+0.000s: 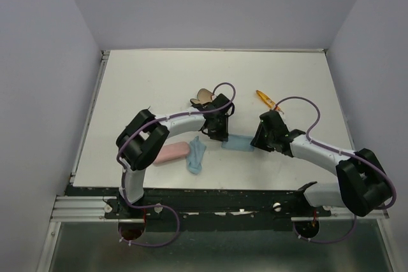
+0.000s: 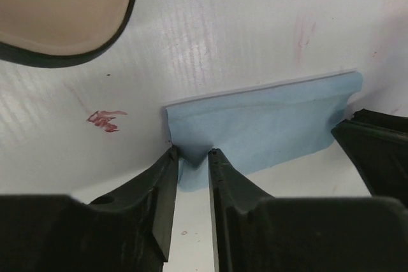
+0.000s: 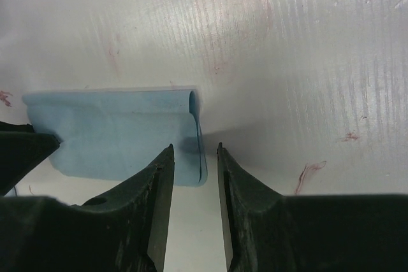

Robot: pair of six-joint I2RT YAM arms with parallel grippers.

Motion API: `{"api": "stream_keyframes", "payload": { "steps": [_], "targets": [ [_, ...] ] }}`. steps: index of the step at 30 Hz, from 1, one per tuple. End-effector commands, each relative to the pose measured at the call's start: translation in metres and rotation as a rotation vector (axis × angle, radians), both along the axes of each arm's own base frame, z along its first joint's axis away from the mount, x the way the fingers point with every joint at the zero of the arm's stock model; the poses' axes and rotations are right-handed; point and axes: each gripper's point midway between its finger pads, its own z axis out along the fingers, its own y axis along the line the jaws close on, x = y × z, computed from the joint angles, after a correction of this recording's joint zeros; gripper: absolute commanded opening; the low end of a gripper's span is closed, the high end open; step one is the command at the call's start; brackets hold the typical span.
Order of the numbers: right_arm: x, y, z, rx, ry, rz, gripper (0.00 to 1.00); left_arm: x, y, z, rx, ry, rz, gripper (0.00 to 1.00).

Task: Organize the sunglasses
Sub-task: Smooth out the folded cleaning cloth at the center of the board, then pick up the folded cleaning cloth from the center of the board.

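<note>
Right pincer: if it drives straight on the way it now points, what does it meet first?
The light-blue cloth: its folded edge lies between the fingertips of the right pincer. Past that edge only the white table shows. How high the tips sit above the cloth is unclear.

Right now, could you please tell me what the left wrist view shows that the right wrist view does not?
Only the left wrist view: a tan, dark-rimmed shape top left and a red scribble. Only the right wrist view: the folded-over edge of the cloth. Both: the light-blue cloth on the white table, with the left gripper at one end and the right gripper at the other.
</note>
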Motion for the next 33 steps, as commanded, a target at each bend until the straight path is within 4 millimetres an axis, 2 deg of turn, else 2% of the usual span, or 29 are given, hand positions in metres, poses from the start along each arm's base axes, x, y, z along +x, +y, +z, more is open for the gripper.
{"api": "stream_keyframes", "payload": {
  "steps": [1, 6, 11, 15, 20, 23, 28, 33],
  "targets": [
    [0.001, 0.003, -0.004, 0.004, 0.018, 0.017, 0.41, -0.011, 0.005, -0.017, 0.063, 0.050, -0.010, 0.30],
    [-0.002, 0.018, -0.008, 0.056, 0.042, 0.082, 0.36, -0.011, 0.004, -0.017, 0.070, 0.043, -0.007, 0.14],
    [-0.001, 0.021, -0.013, 0.049, 0.065, 0.105, 0.30, -0.010, 0.002, -0.014, 0.059, 0.037, -0.010, 0.05],
    [0.000, 0.020, -0.016, 0.040, 0.076, 0.097, 0.25, -0.009, -0.001, -0.010, 0.049, 0.029, -0.012, 0.02],
    [0.002, 0.010, -0.016, -0.014, 0.073, 0.070, 0.12, -0.007, -0.001, -0.007, 0.047, 0.021, -0.007, 0.00],
    [0.003, 0.010, -0.013, -0.014, 0.056, 0.087, 0.01, -0.004, -0.004, -0.002, 0.029, 0.001, -0.014, 0.00],
    [0.011, 0.035, 0.008, 0.090, -0.017, 0.183, 0.01, 0.006, -0.016, 0.026, -0.046, -0.089, -0.063, 0.00],
    [0.029, 0.048, 0.039, 0.144, -0.119, 0.206, 0.01, 0.021, -0.010, 0.059, -0.038, -0.215, -0.079, 0.00]
  ]
}}
